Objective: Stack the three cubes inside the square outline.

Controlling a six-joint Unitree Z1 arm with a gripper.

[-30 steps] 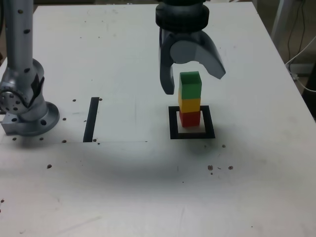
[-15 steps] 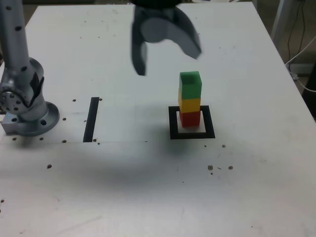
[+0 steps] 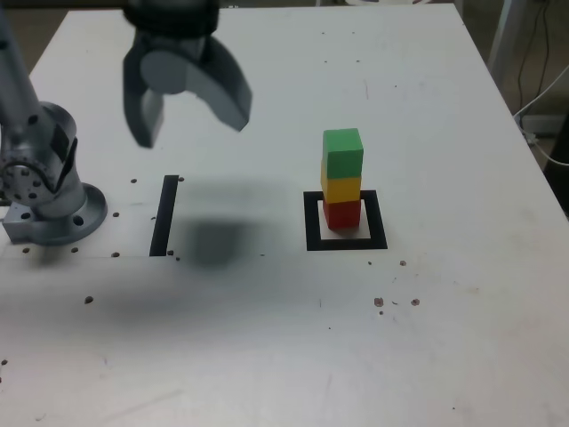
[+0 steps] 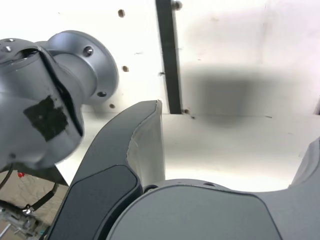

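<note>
In the exterior view the three cubes stand as one upright stack: the red cube (image 3: 341, 213) at the bottom, the yellow cube (image 3: 341, 189) on it, the green cube (image 3: 343, 153) on top. The stack rests inside the square outline (image 3: 311, 228), a black frame on the white table. My gripper (image 3: 191, 129) hangs well to the exterior view's left of the stack, raised above the table, jaws wide open and empty. The wrist view shows both dark fingers (image 4: 145, 140) and the table below, no cubes.
The arm's grey base (image 3: 49, 191) stands at the exterior view's left edge; it also fills a side of the wrist view as the grey base (image 4: 45, 105). A straight black tape strip (image 3: 165, 215) lies beside it. Cables (image 3: 542, 80) hang past the table's right edge.
The open gripper has drawn away from the stack, travelling to the exterior view's left and staying raised. The stack of cubes has not moved.
</note>
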